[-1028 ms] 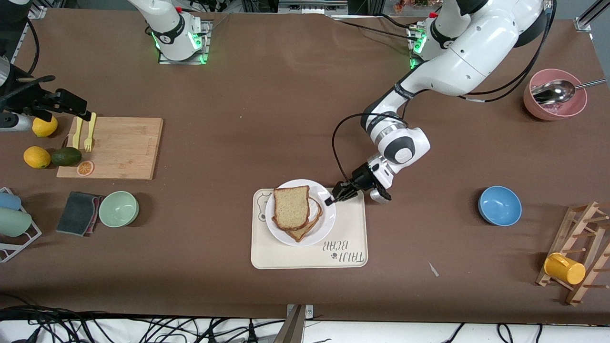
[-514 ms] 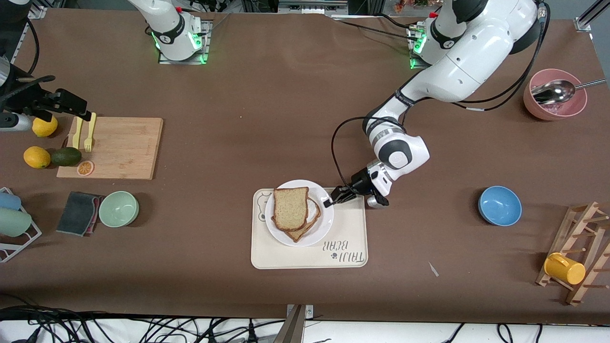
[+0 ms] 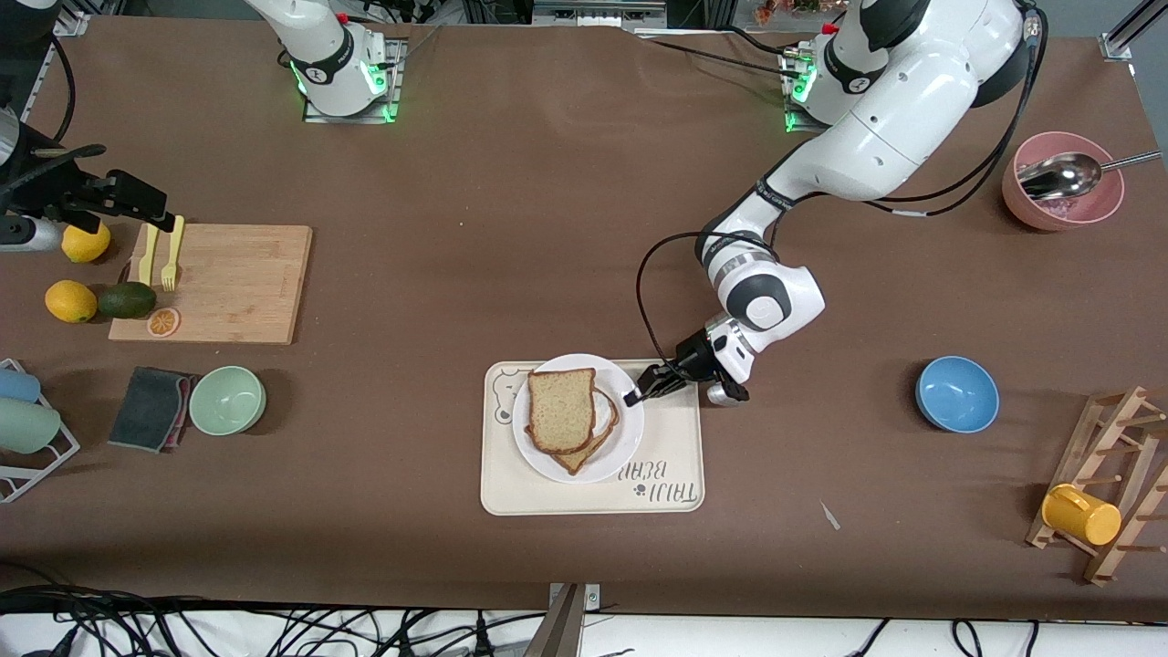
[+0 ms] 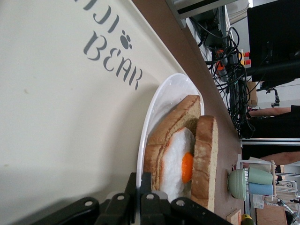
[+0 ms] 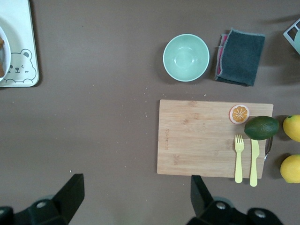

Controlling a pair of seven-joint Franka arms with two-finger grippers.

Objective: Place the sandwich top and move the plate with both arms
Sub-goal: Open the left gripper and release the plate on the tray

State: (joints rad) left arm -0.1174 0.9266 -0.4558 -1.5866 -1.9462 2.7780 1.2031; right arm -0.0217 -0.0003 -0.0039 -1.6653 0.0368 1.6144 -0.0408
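the left gripper is pinched tight on the rim of the white plate, which sits on the cream bear-printed tray. the sandwich top lies on the plate over the egg-bearing bread slice (fried egg showing between them in the left wrist view). the right gripper waits with its fingers spread wide, up over the table near the wooden cutting board and the pale green bowl.
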